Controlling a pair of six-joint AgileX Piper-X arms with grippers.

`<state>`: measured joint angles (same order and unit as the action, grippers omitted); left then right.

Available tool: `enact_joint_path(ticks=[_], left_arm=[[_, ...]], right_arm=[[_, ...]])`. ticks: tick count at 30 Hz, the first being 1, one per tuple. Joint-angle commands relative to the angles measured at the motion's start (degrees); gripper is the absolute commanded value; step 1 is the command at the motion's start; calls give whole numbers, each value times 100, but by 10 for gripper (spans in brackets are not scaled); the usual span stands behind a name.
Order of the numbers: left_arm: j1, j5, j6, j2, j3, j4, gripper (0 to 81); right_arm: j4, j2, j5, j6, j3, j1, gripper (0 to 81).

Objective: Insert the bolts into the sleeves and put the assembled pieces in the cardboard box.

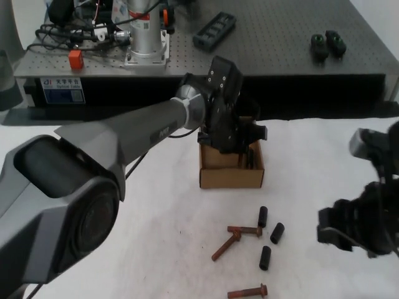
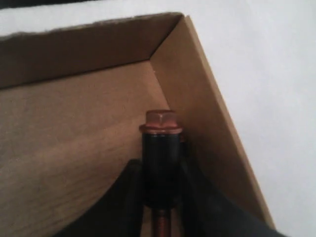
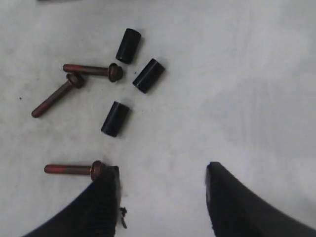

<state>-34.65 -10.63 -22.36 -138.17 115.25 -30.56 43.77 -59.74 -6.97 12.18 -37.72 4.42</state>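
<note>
My left gripper (image 1: 244, 144) reaches down into the cardboard box (image 1: 229, 177). In the left wrist view the gripper (image 2: 160, 200) is shut on an assembled piece, a copper bolt (image 2: 161, 120) through a black sleeve (image 2: 160, 165), close to the box's inner corner (image 2: 197, 98). My right gripper (image 3: 163, 197) hangs open above the white cloth with nothing between its fingers. Near it lie three loose bolts (image 3: 91, 70) (image 3: 53, 99) (image 3: 74, 169) and three black sleeves (image 3: 128, 45) (image 3: 148, 75) (image 3: 115, 118). The high view shows this group (image 1: 265, 257) in front of the box.
The right arm (image 1: 365, 218) sits at the right side of the cloth. Behind the cloth is a raised perforated bench with a black tray (image 1: 214, 29), two dark round parts (image 1: 327, 43), a metal post (image 1: 146, 37) and cables.
</note>
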Motion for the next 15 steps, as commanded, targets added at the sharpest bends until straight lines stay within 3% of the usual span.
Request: enact_joint_path(ticks=[1,4,10,15], left_arm=[[25,-30,14,-10,95,25,6],[25,-30,14,-10,95,37,35],[25,-74,14,3,95,-35,269],[56,-74,14,264,95,-190,282]], right_arm=[[-765,-777,-3,-63,-58,-24,386],[-1084,-1573,-3,-63,-227,-24,374],[-1510,-2760,-157,-63,-903,72,373],[-1757,-3429,-123,-63,-1606,402,373]])
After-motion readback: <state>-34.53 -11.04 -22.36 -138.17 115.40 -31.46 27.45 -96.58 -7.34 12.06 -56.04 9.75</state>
